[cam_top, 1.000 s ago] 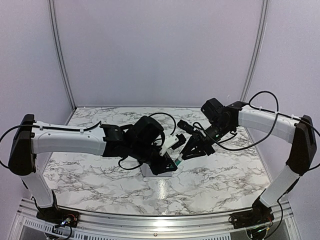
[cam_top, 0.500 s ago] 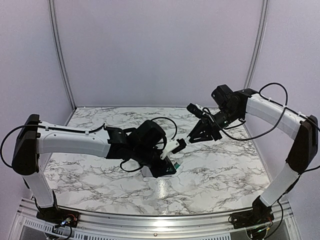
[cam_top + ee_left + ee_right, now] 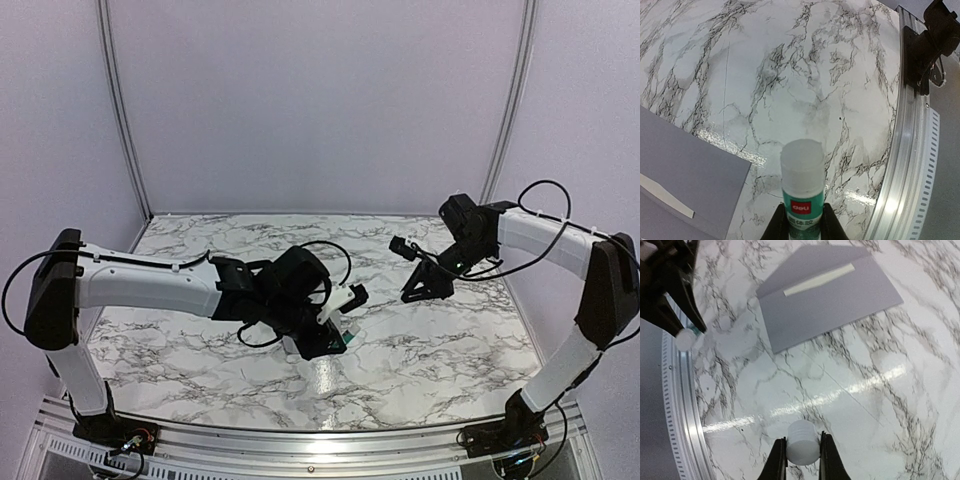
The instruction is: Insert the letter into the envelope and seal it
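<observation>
My left gripper (image 3: 802, 222) is shut on a green-and-white glue stick (image 3: 801, 185), whose bare white tip points out over the table. In the top view this gripper (image 3: 340, 335) hangs just above the grey envelope (image 3: 288, 346), which the arm mostly hides. My right gripper (image 3: 802, 460) is shut on the stick's white cap (image 3: 802, 442) and hangs well to the right (image 3: 415, 292). The envelope (image 3: 840, 300) lies flat with its flap open. A narrow off-white strip (image 3: 819, 280) shows at its mouth. It looks like the letter's edge, with the rest hidden inside.
A metal rail (image 3: 910, 150) runs along the table's near edge, well away from the glue stick. The marble table (image 3: 450, 350) spreads out on both sides of the arms. A corner of the envelope (image 3: 685, 180) lies left of the left gripper.
My right gripper has drawn back to the right, away from the left gripper, carrying the cap. The glue stick stays in the left gripper, now uncapped.
</observation>
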Available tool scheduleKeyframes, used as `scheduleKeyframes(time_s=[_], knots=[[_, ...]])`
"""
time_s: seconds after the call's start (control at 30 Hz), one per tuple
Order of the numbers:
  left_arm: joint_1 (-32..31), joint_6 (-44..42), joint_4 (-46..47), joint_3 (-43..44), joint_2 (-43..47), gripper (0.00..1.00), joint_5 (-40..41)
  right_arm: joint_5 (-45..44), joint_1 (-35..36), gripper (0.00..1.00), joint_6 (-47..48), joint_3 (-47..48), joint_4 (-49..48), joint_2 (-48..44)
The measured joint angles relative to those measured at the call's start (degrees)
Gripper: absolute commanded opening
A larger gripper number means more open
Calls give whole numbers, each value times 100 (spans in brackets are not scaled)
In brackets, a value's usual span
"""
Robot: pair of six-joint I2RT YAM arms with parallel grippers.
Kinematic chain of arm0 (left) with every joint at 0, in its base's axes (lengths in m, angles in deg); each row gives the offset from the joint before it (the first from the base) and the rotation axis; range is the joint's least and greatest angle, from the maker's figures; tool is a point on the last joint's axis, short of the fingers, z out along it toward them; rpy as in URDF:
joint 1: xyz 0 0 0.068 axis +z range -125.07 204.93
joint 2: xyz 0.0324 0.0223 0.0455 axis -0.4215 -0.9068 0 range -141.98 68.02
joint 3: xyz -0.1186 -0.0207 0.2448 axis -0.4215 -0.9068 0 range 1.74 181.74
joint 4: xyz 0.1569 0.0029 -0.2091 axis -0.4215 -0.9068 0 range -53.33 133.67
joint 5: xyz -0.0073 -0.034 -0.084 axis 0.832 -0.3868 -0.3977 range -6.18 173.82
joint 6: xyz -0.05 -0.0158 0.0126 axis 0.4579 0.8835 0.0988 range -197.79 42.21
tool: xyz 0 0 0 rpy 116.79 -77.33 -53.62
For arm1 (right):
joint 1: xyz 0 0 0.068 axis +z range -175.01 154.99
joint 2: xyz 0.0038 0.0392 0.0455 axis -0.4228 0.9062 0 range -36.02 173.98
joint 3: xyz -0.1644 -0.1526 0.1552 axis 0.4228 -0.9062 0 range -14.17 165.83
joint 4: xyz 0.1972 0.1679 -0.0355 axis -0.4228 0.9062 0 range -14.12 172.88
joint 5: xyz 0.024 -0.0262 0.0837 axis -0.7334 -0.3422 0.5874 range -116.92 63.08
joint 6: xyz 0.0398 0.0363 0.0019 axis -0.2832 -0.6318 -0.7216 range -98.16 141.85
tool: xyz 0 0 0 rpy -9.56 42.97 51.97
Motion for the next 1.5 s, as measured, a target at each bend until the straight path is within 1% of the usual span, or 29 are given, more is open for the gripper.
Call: scheduleKeyframes(time_s=[0.1, 0.23, 0.33, 0.47, 0.57, 0.7, 0.8, 1.1, 1.27, 1.37, 1.5], knots=[[4, -4, 0, -7, 22, 0, 7, -752, -20, 1, -201, -623, -378, -186], [22, -9, 2, -7, 92, 0, 13, -1493, -20, 2, -380, -1217, -763, -273], [39, -9, 4, -4, 144, 0, 35, -1873, -20, 2, -463, -1596, -1080, -273], [44, -4, 7, -4, 219, 0, 57, -2210, -20, 6, -549, -2009, -1423, -269], [50, 0, 7, -7, 282, 0, 68, -2343, -20, 11, -595, -2162, -1650, -227], [55, 4, 9, -7, 358, 0, 101, -2444, -20, 22, -671, -2299, -1895, -177], [66, 7, 11, -7, 385, 0, 120, -2498, -20, 25, -710, -2365, -2006, -142], [70, 7, 9, -7, 385, 0, 153, -2516, -20, 42, -761, -2387, -2107, -122], [70, 22, 9, -7, 385, 0, 155, -2465, -20, 44, -769, -2387, -2098, -122], [76, 101, 20, -7, 389, 0, 227, -2450, -20, 46, -789, -2345, -2004, -153], [120, 378, 289, -11, 415, 0, 542, -2465, -20, 48, -876, -2022, -1784, -501]])
